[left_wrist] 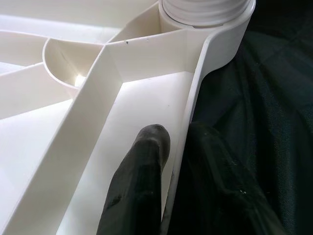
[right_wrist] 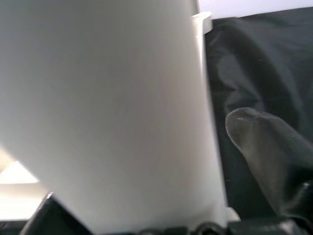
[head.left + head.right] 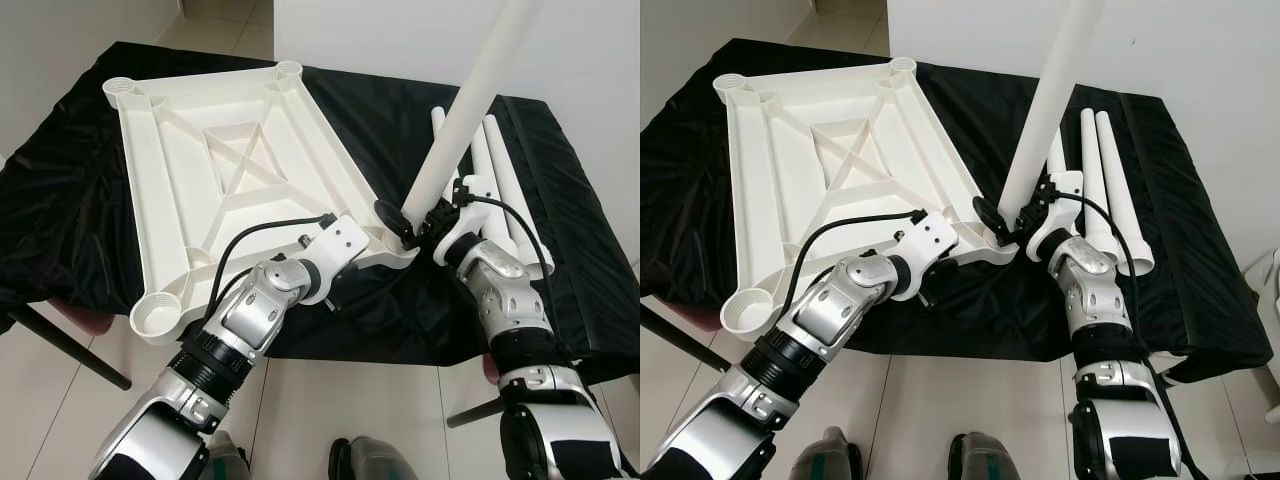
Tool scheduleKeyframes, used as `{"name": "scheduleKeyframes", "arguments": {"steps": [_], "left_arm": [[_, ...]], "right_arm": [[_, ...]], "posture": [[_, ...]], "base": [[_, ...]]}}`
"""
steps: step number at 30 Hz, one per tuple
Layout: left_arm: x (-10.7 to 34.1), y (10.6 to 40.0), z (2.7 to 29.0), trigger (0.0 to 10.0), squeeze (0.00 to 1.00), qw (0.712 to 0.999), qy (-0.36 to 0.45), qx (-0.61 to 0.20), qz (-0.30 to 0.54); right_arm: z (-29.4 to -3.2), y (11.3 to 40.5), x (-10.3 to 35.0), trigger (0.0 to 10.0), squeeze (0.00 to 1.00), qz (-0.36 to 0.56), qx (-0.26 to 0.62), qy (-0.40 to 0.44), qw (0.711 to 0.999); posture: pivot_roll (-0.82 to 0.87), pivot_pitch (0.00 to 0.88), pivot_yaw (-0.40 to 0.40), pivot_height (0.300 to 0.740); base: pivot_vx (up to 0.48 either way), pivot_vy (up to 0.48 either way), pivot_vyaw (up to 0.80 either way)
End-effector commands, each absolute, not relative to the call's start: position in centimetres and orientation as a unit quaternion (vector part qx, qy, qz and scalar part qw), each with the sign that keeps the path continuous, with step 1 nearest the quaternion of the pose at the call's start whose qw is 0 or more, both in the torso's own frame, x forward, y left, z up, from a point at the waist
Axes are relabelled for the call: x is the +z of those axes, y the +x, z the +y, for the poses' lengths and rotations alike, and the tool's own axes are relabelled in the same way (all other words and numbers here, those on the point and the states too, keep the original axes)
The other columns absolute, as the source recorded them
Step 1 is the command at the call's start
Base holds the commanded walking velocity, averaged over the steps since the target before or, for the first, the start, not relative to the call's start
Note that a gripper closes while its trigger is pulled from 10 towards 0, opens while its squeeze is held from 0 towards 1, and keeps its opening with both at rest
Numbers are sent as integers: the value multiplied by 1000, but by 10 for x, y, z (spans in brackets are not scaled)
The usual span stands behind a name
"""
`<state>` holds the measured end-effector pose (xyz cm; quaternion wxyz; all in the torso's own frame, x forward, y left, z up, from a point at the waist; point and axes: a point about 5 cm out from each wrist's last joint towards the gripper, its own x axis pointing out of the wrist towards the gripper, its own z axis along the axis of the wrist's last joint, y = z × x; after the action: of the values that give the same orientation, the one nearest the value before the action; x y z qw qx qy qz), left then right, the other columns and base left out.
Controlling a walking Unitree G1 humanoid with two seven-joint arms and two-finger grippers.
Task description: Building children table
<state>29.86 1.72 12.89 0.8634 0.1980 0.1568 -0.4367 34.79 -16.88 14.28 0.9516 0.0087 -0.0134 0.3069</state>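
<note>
Across a work surface draped in black cloth (image 3: 90, 200) lies the white tabletop (image 3: 230, 160), underside up, its ribs forming a crossed square in the middle and a round socket at each of four corners. Just behind the near edge of that panel sits the left gripper (image 1: 166, 161), clamped on the tabletop's rim wall: one black finger (image 1: 142, 171) presses the inner face, the other lies outside against the cloth, and the threaded corner socket (image 1: 205, 10) stands just beyond the fingertips. Next to it, at the near right corner, the right gripper (image 3: 412, 232) is closed on a white leg tube (image 3: 470, 100), which rises tilted away from the hand and is cut off by the top of the frame; its lower end is hidden behind the gripper, so whether it sits in the socket cannot be told. In the right wrist view the tube blocks nearly everything, with one blurred finger (image 2: 269, 147) beside it. Beyond the right gripper, three more leg tubes (image 3: 1105, 190) lie side by side on the cloth, partly hidden by the raised one. Below the arms, pale floor tiles (image 3: 330, 400) show.
</note>
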Motion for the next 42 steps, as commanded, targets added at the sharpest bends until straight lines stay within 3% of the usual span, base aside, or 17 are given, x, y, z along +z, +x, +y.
{"name": "scheduleKeyframes", "arguments": {"steps": [1,2,16,17,18,30,34,36,40,42], "left_arm": [[137,292,2,10000,0,844,197,-480,135],[136,292,2,10000,0,844,197,-480,135],[135,289,2,10000,0,842,195,-483,139],[135,288,2,10000,0,842,195,-484,139],[135,288,1,10000,0,842,194,-484,139],[134,287,1,10000,0,841,193,-485,139],[133,284,-3,10000,0,839,188,-491,140],[133,284,-3,10000,0,839,188,-491,140],[131,282,-3,10000,0,838,187,-493,142],[130,281,-4,10000,0,838,187,-493,142]], "right_arm": [[-162,350,143,4510,0,-9,328,-3,945],[-162,351,143,275,0,-12,332,-1,943],[-169,350,138,0,0,-3,343,6,939],[-171,350,136,4157,0,-6,334,14,942],[-171,350,136,9647,0,-5,328,16,944],[-155,344,130,10000,0,5,258,-2,966],[-138,338,128,10000,0,9,161,56,985],[-137,337,128,10000,0,9,154,61,986],[-137,327,126,10000,0,0,6,46,999],[-128,320,123,10000,0,5,-12,46,999]], "posture": [[-30,4,-47,740],[-30,4,-47,740],[-29,23,-42,740],[-30,25,-42,740],[-30,25,-42,740],[-34,25,-48,740],[-35,19,-49,740],[-35,19,-49,740],[-30,3,-58,740],[-27,0,-61,740]], "base": [[0,0,0],[0,0,0],[0,0,0],[0,0,0],[0,0,0],[0,0,0],[0,0,0],[0,0,0],[0,0,0],[0,0,0]]}}
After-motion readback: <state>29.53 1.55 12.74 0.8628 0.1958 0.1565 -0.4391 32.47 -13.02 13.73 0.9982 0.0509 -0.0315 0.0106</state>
